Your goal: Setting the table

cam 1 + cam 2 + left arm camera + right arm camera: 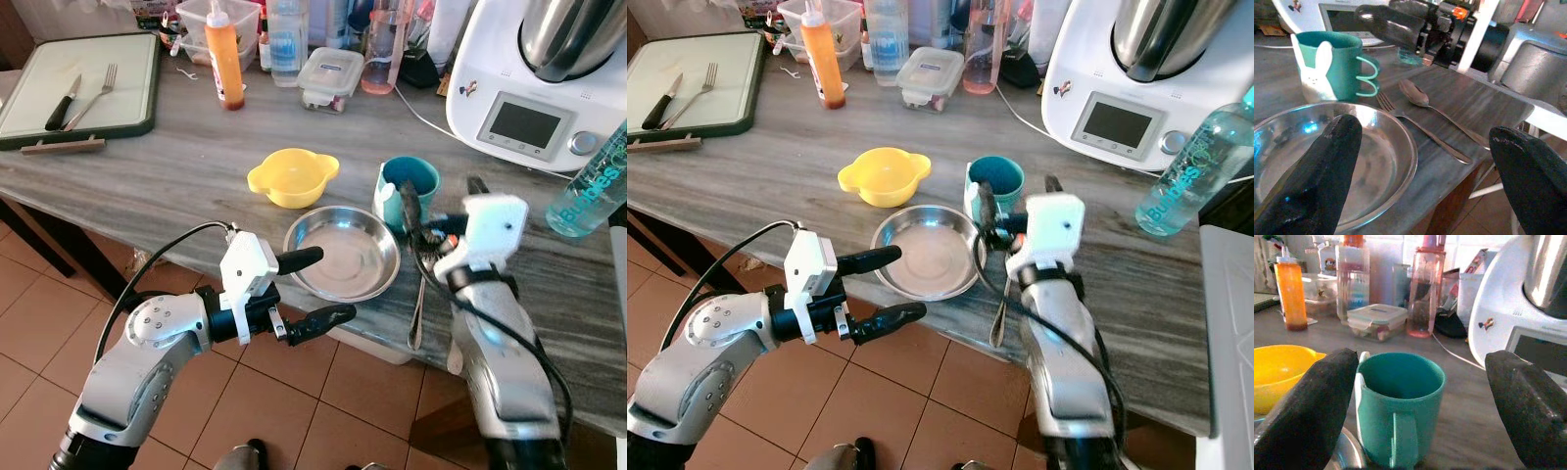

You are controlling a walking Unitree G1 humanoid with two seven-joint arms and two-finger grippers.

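Here, the grey wooden tabletop [147, 176] carries a steel bowl [343, 255] at its near edge, a yellow bowl [292, 176] just behind it and a teal mug [406, 191] beside it. A fork [1415, 126] and spoon [1435, 108] lie right of the steel bowl. The left gripper [315, 288] hangs wide open and empty off the near edge; the right gripper [1415, 401] gapes, empty, before the mug.

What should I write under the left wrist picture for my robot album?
Open left gripper hovering by the steel bowl, with a teal bunny mug, fork and spoon beyond.
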